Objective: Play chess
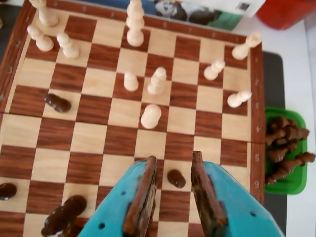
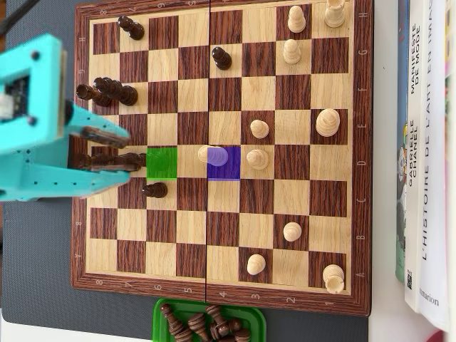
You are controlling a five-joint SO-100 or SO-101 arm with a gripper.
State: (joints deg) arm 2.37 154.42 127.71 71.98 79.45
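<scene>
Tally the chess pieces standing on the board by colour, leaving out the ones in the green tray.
Light pieces: 10
Dark pieces: 7, counting the tight clump at the board's edge as 2, though that is hard to tell
Total: 17

Captured pieces (image 2: 206, 324) lie in a tray (image 2: 162, 320), seemingly touching the chessboard (image 2: 221, 292).

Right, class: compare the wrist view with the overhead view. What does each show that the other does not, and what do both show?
Only the wrist view shows the red container beyond the board, and the open gap between the wooden finger pads.

Only the overhead view shows the green marked square and purple marked square, plus the books at its right edge.

Both show the chessboard, the teal gripper, the green tray of captured dark pieces, and light and dark pieces on the board.
</scene>
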